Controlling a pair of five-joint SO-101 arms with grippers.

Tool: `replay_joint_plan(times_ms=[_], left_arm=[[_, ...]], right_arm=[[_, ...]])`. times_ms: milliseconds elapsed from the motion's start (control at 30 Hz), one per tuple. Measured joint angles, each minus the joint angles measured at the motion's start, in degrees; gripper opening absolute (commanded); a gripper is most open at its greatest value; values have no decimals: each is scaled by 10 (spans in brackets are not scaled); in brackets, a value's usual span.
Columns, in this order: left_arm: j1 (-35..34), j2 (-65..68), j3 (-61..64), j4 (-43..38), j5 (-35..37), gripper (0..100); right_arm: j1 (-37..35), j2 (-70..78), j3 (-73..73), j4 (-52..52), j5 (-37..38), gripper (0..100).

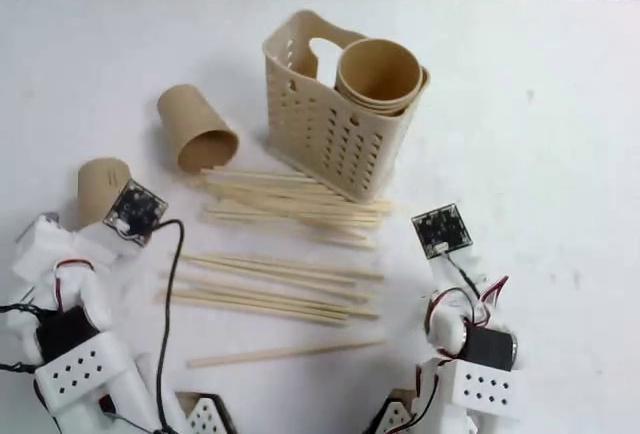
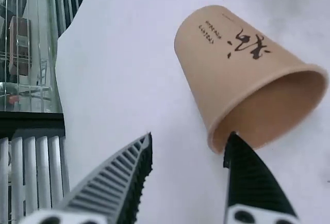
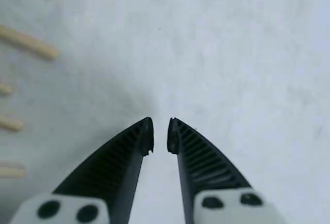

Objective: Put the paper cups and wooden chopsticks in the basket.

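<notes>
Basket first: a cream perforated plastic basket (image 1: 330, 139) stands upright on the white desk (image 1: 560, 154), about midway along and toward the far edge. A stack of tan paper cups (image 1: 380, 74) sits mouth-up inside it.

2 more cups lie on their sides on the desk. 1 tan paper cup (image 1: 197, 129) rests just left of the basket. The other, a printed tan paper cup (image 1: 100, 184), lies nearer the left edge, partly under the left arm (image 1: 75, 354).

Pale wooden chopsticks lie loose toward the near edge from the basket. 1 bundle (image 1: 290, 204) is at the basket's foot. A 2nd spread (image 1: 270, 289) lies closer to the near edge. A single stick (image 1: 285, 354) lies closest of all.

The left hand (image 2: 189, 141) is partly open and holds nothing. The printed cup (image 2: 242, 64) lies just ahead of it, mouth toward the hand. 1 black ribbed fingertip (image 2: 242, 162) is at the cup's rim; whether it touches cannot be told.

The right arm (image 1: 470, 354) is at the near edge, right of the chopsticks. The right hand (image 3: 160, 131) is all but closed, with a sliver of gap between the tips. It grips nothing and points down at bare desk, chopstick ends (image 3: 28, 43) off to 1 side.
</notes>
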Motion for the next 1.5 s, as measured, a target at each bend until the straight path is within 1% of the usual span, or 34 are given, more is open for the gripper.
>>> replay_joint_plan(times_ms=[100, 200, 567, 700, 900, 1000, 1300, 1433, 1500], left_arm=[[28, 0, 11, -3, 12, 253], [40, 0, 13, -3, 32, 252], [44, 1, 24, -37, 37, 252], [44, 0, 45, -68, 37, 252], [44, 0, 50, -88, 37, 252], [44, 0, 51, -91, 54, 252], [44, 0, 51, -72, 58, 254], [45, 34, 10, 2, 61, 253], [46, 78, -32, 17, 67, 252]], right_arm=[[0, 0, 3, -1, 0, 19], [0, 0, 4, -2, 0, 21], [0, 0, 32, -25, 0, 17], [0, 0, 32, -26, 0, 17], [0, 0, 32, -26, 0, 17], [0, 0, 32, -26, 0, 17], [0, 0, 32, -26, 0, 18], [0, 0, 32, -26, 0, 18], [0, 0, 32, -26, 0, 19]])
